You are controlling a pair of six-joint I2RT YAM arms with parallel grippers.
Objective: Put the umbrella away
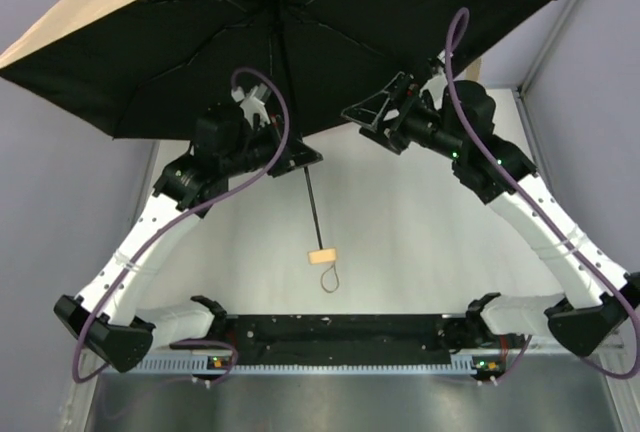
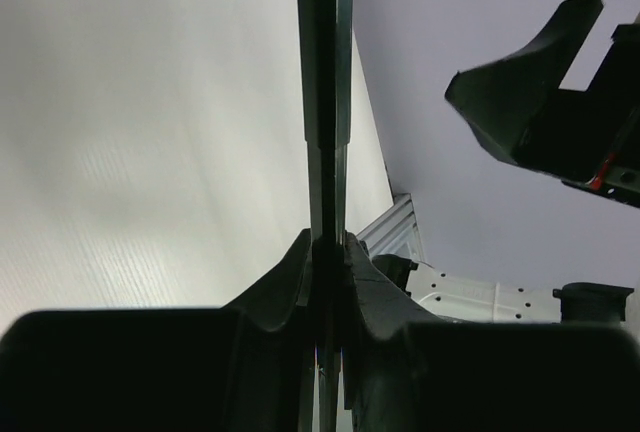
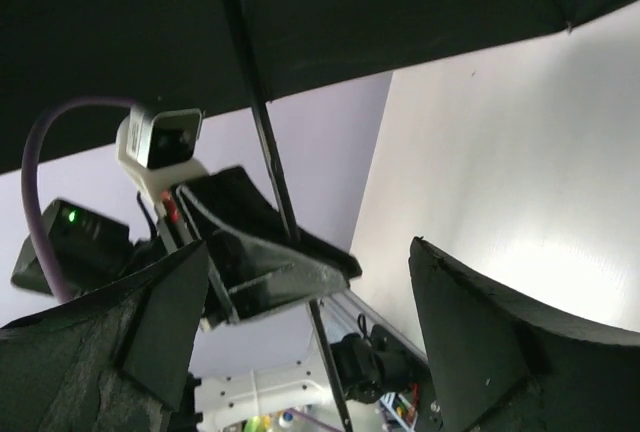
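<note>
So the umbrella point(image 1: 250, 32) is hanging fully open up in the air, well above the tabletop point(image 1: 430, 242), with its canopy spreading over both arms. The left gripper point(image 1: 300, 157) is clamping its fingers point(image 2: 285, 272) on the thin black shaft point(image 2: 325, 102), I'm guessing to steady it for collapsing. The right gripper point(image 1: 378, 110) is hovering beside the shaft, fingers wide apart and gripping nothing. The handle point(image 1: 322, 253) is dangling below. Where the shaft meets the canopy is too dark to make out, and the canopy's top edge is getting cut off.
</note>
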